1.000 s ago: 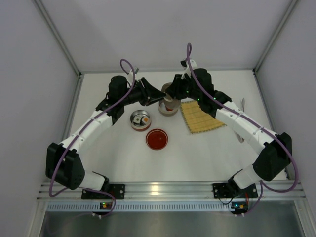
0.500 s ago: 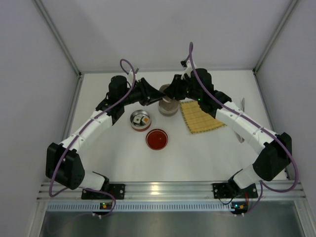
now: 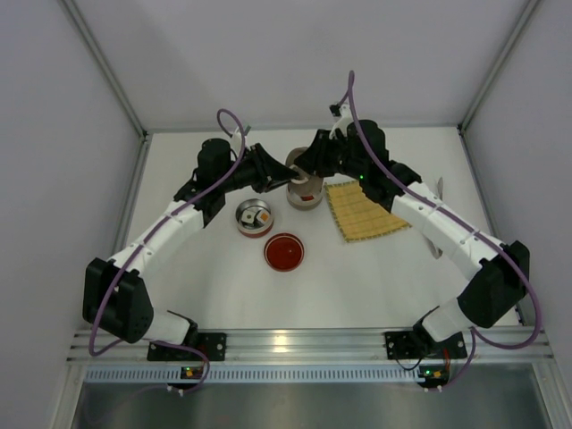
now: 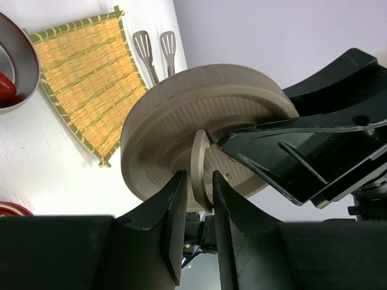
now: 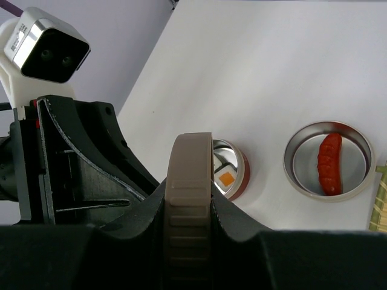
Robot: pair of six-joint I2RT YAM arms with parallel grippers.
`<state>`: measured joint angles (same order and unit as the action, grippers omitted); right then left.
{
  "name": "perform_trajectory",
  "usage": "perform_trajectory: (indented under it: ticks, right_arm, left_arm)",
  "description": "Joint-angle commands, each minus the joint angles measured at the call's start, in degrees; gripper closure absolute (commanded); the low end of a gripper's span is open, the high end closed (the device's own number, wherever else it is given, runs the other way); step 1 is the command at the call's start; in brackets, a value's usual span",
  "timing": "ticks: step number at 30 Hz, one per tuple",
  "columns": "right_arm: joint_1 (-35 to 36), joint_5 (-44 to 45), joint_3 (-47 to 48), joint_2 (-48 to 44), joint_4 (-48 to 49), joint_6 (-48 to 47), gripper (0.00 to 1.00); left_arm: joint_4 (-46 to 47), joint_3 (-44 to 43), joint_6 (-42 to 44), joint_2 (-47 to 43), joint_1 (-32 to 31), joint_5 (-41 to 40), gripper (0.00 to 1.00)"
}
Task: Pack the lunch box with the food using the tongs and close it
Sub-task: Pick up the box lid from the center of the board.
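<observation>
My right gripper (image 5: 189, 190) is shut on the rim of the beige lunch box lid (image 5: 189, 169) and holds it on edge above the table. In the left wrist view the lid's arched handle (image 4: 199, 163) stands between the fingers of my left gripper (image 4: 199, 181). Those jaws are narrow, with a sliver of gap on one side. A red piece of food (image 5: 329, 164) lies in a steel tier (image 5: 296, 172). A sushi piece (image 5: 226, 178) sits in a red-rimmed tier (image 5: 240, 181). The tongs (image 4: 156, 51) lie beyond the mat.
A yellow bamboo mat (image 3: 362, 212) lies right of the steel tier (image 3: 305, 195), under my right arm. A round red lid (image 3: 284, 252) rests in front of the sushi tier (image 3: 255, 217). Both grippers meet close together above the steel tier.
My left gripper has stayed at the lid and its jaws have narrowed around the handle. My right gripper has shifted slightly back and left with the lid.
</observation>
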<state>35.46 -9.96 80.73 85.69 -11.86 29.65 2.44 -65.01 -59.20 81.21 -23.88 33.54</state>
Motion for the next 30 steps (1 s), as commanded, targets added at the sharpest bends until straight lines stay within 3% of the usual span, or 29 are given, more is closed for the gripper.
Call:
perform_trajectory:
  ticks: [1,16,23,25,26,28,29,30]
  right_arm:
    - [0.2,0.4,3.4,-0.4,1.2,0.5,1.0]
    - [0.5,0.7,0.3,-0.7,0.9,-1.7,1.0]
    - [0.7,0.6,0.7,0.1,1.3,-1.2,1.0]
    - [0.7,0.3,0.8,0.4,1.3,-1.2,0.89]
    - [0.7,0.2,0.8,0.4,1.3,-1.3,0.66]
    - [0.7,0.5,0.9,0.3,1.0,-2.3,0.4]
    - [0.6,1.2,1.0,0.0,0.9,-3.2,0.13]
    - [0.1,1.5,1.1,-0.2,0.9,-4.6,0.04]
  left_arm:
    - [0.9,1.0,0.1,-1.1,-0.2,-0.7,0.72]
    - [2.8,-1.6,-1.6,-0.8,0.0,0.4,0.75]
    - [2.8,-0.6,-1.5,-0.9,0.0,-0.1,0.9]
    - [2.5,-0.6,-1.0,-1.1,0.0,-0.1,0.96]
    - [2.2,-0.6,-0.2,-1.3,0.0,-0.1,1.0]
    - [1.3,-1.0,1.2,-1.5,0.1,-0.1,1.0]
    - [-0.3,-1.5,2.1,-1.7,0.7,-0.1,1.0]
    - [-1.2,-2.0,4.5,-2.0,1.3,1.1,1.0]
